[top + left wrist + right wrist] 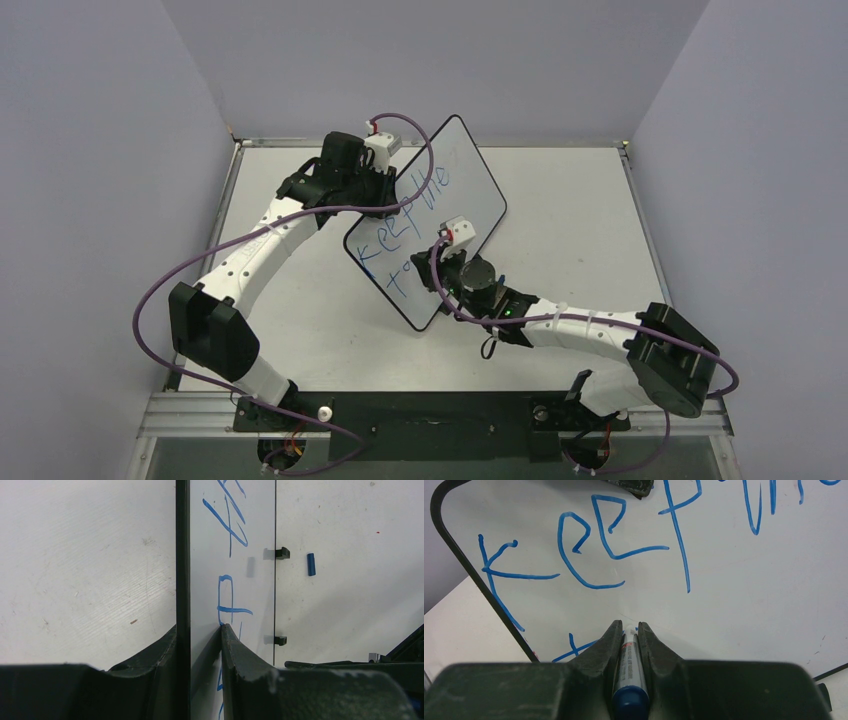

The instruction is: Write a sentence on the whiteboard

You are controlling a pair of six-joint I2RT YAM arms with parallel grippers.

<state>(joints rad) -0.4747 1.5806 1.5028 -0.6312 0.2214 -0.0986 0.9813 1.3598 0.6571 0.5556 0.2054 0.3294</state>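
The whiteboard (pixel 470 195) stands tilted up off the table, its white face turned to the right arm. My left gripper (pixel 392 180) is shut on the board's upper left edge; in the left wrist view its fingers (pixel 235 647) clamp the black rim (pixel 182 555) from both sides. The sentence (pixel 405 215) in blue reads "keep the", with a few letters (pixel 400 275) of a second line below. My right gripper (pixel 629 626) is shut on a blue-capped marker pen (pixel 630 655), whose tip meets the board (pixel 749 590) under the word "keep" (pixel 589 550).
A small blue marker cap (pixel 311 564) lies on the white table (pixel 90 570) in front of the board. Two black feet (pixel 282 553) stick out from the board's lower edge. Grey walls enclose the table on three sides.
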